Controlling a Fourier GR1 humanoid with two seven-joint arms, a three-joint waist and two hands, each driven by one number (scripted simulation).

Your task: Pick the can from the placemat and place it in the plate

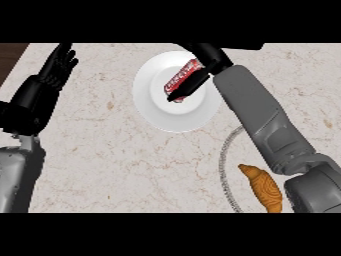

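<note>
A red can (181, 78) with white lettering lies tilted over the middle of the white plate (174, 118) at the counter's far centre. My right hand (207, 58) reaches in from the lower right and curls round the can, its fingers (188, 90) running along the can's near side and hiding part of it. Whether the can touches the plate cannot be told. At the left my left hand (57, 70) rests open, fingers pointing up, well apart from the plate.
A grey-rimmed placemat (227, 161) lies at the lower right, mostly hidden by my right forearm (261, 117). A brown croissant (264, 188) lies on it. Marbled counter stretches between the left arm and the plate.
</note>
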